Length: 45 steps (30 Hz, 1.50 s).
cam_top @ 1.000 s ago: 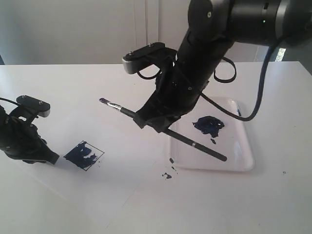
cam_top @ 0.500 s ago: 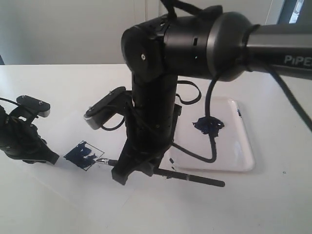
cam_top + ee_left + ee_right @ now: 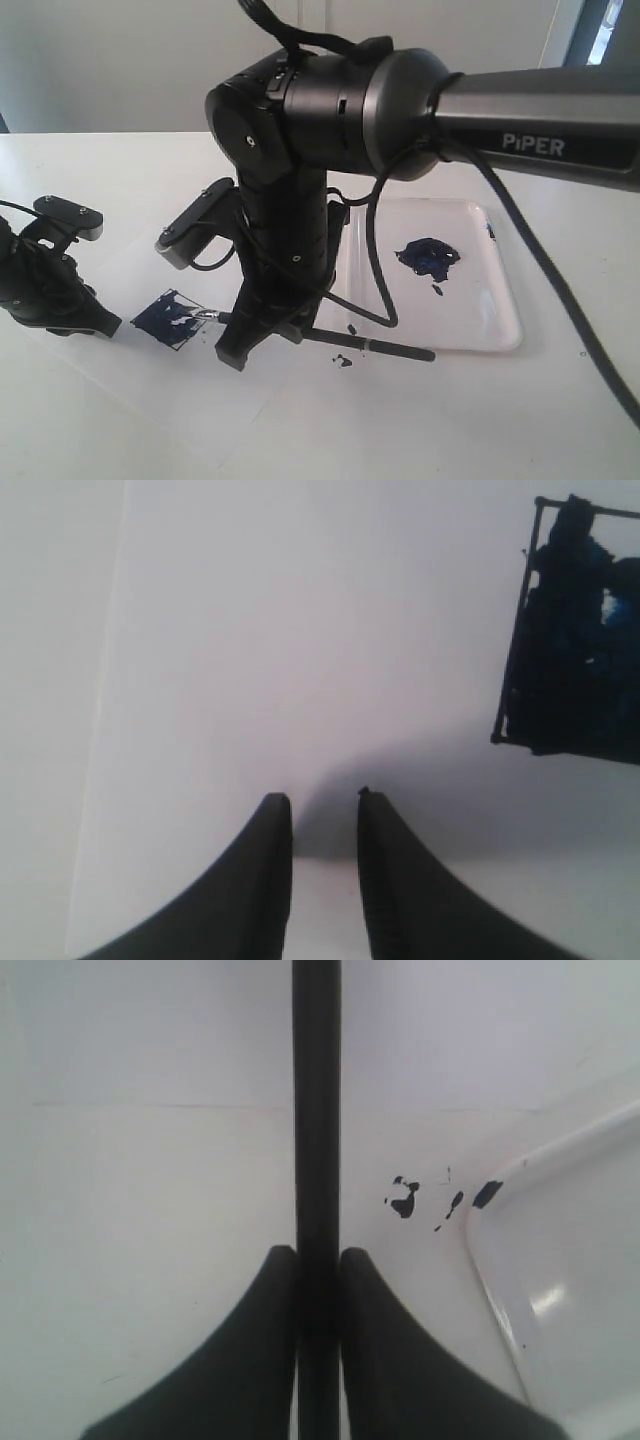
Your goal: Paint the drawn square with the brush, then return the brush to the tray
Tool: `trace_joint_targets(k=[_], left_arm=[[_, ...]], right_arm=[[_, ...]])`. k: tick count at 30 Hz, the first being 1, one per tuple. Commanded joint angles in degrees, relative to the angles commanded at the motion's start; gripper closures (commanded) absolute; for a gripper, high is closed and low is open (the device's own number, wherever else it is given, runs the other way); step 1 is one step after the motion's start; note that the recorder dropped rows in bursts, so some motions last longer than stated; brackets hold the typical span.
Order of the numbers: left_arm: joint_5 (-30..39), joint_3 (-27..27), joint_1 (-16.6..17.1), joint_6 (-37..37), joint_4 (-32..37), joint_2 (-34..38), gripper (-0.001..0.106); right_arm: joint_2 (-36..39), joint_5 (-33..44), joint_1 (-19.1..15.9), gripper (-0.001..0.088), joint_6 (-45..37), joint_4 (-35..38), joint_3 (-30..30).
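Note:
The drawn square (image 3: 172,318), smeared dark blue, lies on the paper at the left; in the left wrist view the drawn square (image 3: 575,630) sits beside the fingers. My right gripper (image 3: 262,330) has reached across the middle and is shut on the brush (image 3: 370,345), whose silver ferrule and tip rest on the square's right edge. In the right wrist view the black brush handle (image 3: 317,1110) runs straight between the right gripper (image 3: 317,1255). The left gripper (image 3: 103,325) rests on the paper just left of the square, and the left gripper (image 3: 325,798) is slightly open and holds nothing. The tray (image 3: 500,320) stands at the right.
A dark blue paint blob (image 3: 428,257) lies in the tray. Small paint spatters (image 3: 342,360) mark the paper near the tray's corner (image 3: 500,1190). The white paper sheet (image 3: 200,400) covers the table under both grippers. The right arm's bulk hides the middle of the table.
The right arm swung from above the tray to the left and down, bringing the brush tip from mid-air onto the square. The left gripper has not moved.

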Motion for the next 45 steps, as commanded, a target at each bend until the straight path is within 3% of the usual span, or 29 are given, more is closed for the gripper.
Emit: trace_joint_targets(k=[21, 28, 32, 45], left_arm=[[-0.4, 0.0, -0.6, 0.0, 0.0, 0.0, 0.075], [-0.3, 0.0, -0.6, 0.0, 0.0, 0.0, 0.075], [-0.3, 0.0, -0.6, 0.0, 0.0, 0.0, 0.075], [-0.4, 0.0, -0.6, 0.0, 0.0, 0.0, 0.075]], right_arm=[[3.0, 1.3, 0.6, 0.0868, -1.6, 3.0, -2.1], [3.1, 1.4, 0.6, 0.0868, 1.5, -4.4, -2.1], [3.1, 1.4, 0.6, 0.0868, 1.5, -5.1, -2.1], [3.1, 1.4, 0.7, 0.0868, -1.5, 2.1, -2.1]])
